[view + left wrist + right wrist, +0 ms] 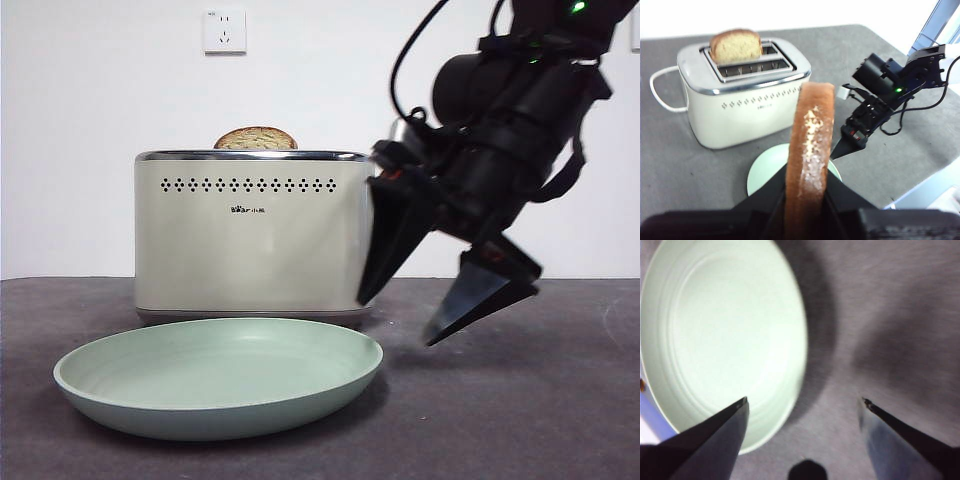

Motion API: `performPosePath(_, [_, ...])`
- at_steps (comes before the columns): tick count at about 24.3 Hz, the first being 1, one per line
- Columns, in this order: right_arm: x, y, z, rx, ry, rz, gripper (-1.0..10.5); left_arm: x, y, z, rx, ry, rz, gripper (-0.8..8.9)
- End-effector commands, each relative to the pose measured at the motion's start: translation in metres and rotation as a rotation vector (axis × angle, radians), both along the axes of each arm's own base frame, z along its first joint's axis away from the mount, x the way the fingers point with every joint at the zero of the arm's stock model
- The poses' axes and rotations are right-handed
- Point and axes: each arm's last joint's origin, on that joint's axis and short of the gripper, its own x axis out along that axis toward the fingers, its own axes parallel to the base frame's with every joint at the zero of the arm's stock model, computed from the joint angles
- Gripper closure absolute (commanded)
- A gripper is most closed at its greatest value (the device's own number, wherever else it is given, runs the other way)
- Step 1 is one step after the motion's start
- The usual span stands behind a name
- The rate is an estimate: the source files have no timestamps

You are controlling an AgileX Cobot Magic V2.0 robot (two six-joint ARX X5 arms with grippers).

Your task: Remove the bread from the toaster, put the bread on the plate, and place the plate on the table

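Note:
My left gripper is shut on the bread, seen edge-on with its brown crust, held high above the mint plate. This gripper is out of the front view. The plate lies empty on the table in front of the cream toaster. A second slice stands in the toaster's far slot. My right gripper is open and empty, low beside the plate's right edge; its own view shows one jaw over the plate's rim.
The toaster's white cord loops on the table on the side away from the right arm. A wall socket sits on the white wall behind. The right arm reaches in from the table's edge.

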Motion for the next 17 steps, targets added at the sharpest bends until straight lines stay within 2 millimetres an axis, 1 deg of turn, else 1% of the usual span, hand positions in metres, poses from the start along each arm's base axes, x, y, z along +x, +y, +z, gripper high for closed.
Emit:
performPosePath(1, [0.000, 0.011, -0.007, 0.002, 0.003, 0.016, 5.9, 0.000, 0.000, -0.001, -0.014, 0.007, 0.010, 8.22])
performPosePath(4, [-0.001, 0.019, -0.014, 0.001, 0.007, 0.029, 6.9, 0.000, 0.000, -0.001, -0.017, 0.014, 0.013, 8.22])
performPosePath(7, [-0.002, 0.025, -0.019, -0.002, 0.010, 0.038, 7.4, 0.000, 0.000, -0.002, -0.012, 0.025, 0.013, 8.22])
performPosePath(10, [-0.001, 0.025, -0.020, -0.030, -0.002, 0.019, 8.0, -0.001, 0.000, -0.003, -0.007, 0.036, 0.013, 8.22])
performPosePath(11, [-0.001, 0.025, -0.020, -0.046, -0.012, 0.012, 8.4, -0.001, 0.000, -0.004, -0.005, 0.041, 0.013, 8.22])
performPosePath(13, [-0.001, 0.025, -0.021, -0.066, -0.025, 0.007, 9.4, -0.001, 0.001, -0.005, -0.001, 0.051, 0.013, 8.22])
performPosePath(14, [-0.001, 0.025, -0.021, -0.066, -0.025, 0.007, 9.6, -0.001, 0.001, -0.005, 0.001, 0.055, 0.013, 8.22])
performPosePath(17, [-0.002, 0.025, -0.020, -0.062, -0.022, 0.008, 9.6, -0.002, 0.001, -0.006, 0.003, 0.064, 0.009, 8.22])
